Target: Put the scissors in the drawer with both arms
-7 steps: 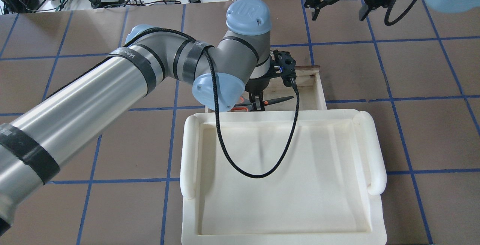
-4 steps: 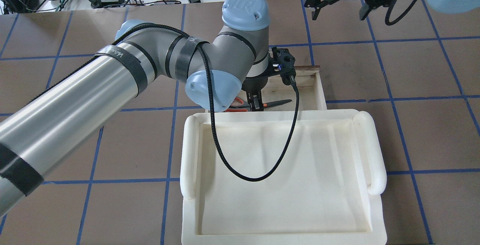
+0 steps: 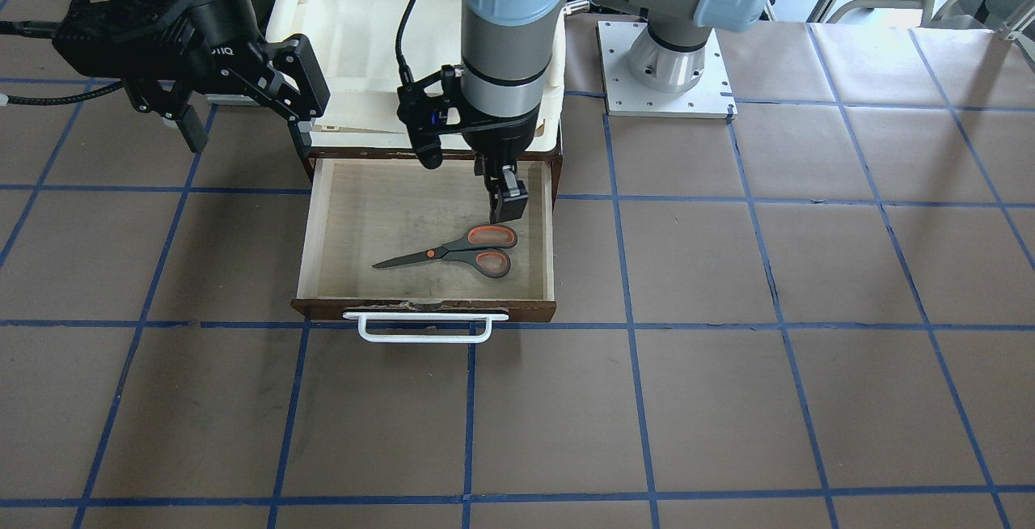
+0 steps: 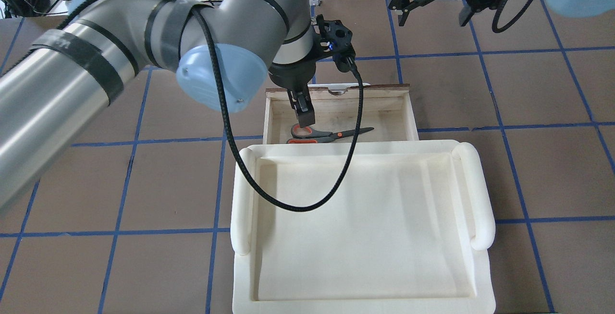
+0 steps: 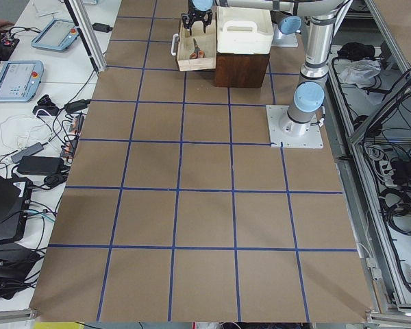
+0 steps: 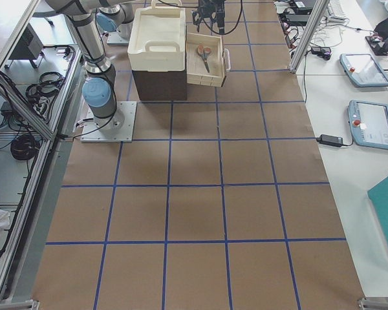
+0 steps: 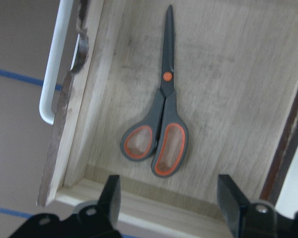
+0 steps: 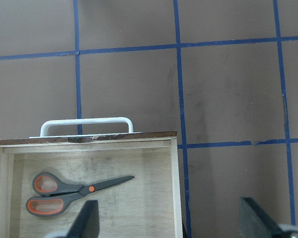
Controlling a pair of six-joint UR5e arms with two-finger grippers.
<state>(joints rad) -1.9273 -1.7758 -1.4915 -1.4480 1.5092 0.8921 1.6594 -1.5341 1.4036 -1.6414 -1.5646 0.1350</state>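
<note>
Left wrist-mounted view: scissors point(image 7: 164, 101) lie flat, blades closed, on the floor of the open drawer point(image 7: 228, 99); my left gripper point(image 3: 508, 209) hangs spread and empty above their handles, my right gripper point(image 8: 171, 220) likewise spread, holding nothing.

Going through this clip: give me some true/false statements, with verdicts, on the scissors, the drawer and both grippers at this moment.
1. The scissors lie flat in the drawer. True.
2. The left gripper is clamped on the scissors. False: its jaws are open above them, holding nothing.
3. The drawer is pushed shut. False: it stands pulled out.
4. The right gripper has open jaws and holds nothing. True.
5. The scissors' blades are spread wide. False: they are closed together.
</note>
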